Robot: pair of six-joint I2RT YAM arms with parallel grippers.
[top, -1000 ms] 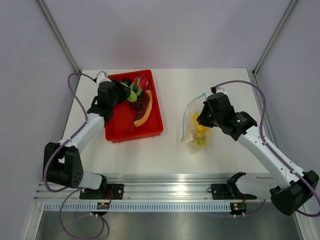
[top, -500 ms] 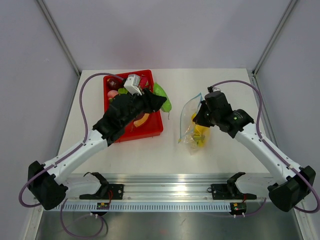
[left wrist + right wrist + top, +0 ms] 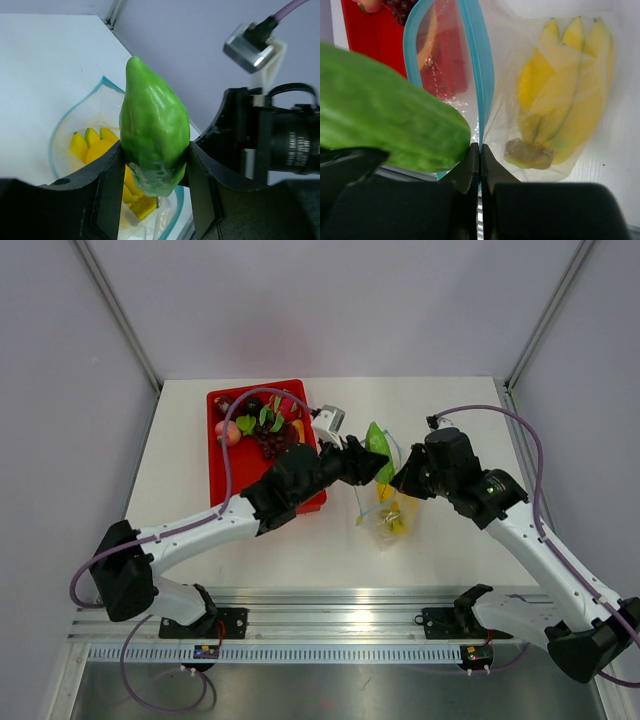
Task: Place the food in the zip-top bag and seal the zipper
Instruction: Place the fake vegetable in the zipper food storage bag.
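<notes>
My left gripper (image 3: 372, 458) is shut on a green toy fruit (image 3: 377, 443), held above the open mouth of the clear zip-top bag (image 3: 388, 512). In the left wrist view the green fruit (image 3: 154, 129) sits between the fingers, with the bag's teal zipper (image 3: 56, 135) and a yellow banana bunch (image 3: 95, 147) below it. My right gripper (image 3: 405, 480) is shut on the bag's zipper edge (image 3: 476, 85) and holds the mouth up. The banana bunch (image 3: 567, 107) lies inside the bag. The green fruit (image 3: 380, 115) shows at the left of the right wrist view.
A red tray (image 3: 222, 465) at the back left holds purple grapes (image 3: 272, 440), a dark red fruit (image 3: 224, 405), green pieces (image 3: 262, 418) and an orange slice (image 3: 298, 430). The left arm reaches across the tray's right edge. The table's far edge runs behind the tray.
My left arm has carried the green fruit from the tray rightwards to just above the bag's mouth. My right gripper has kept hold of the bag's edge, shifting slightly.
</notes>
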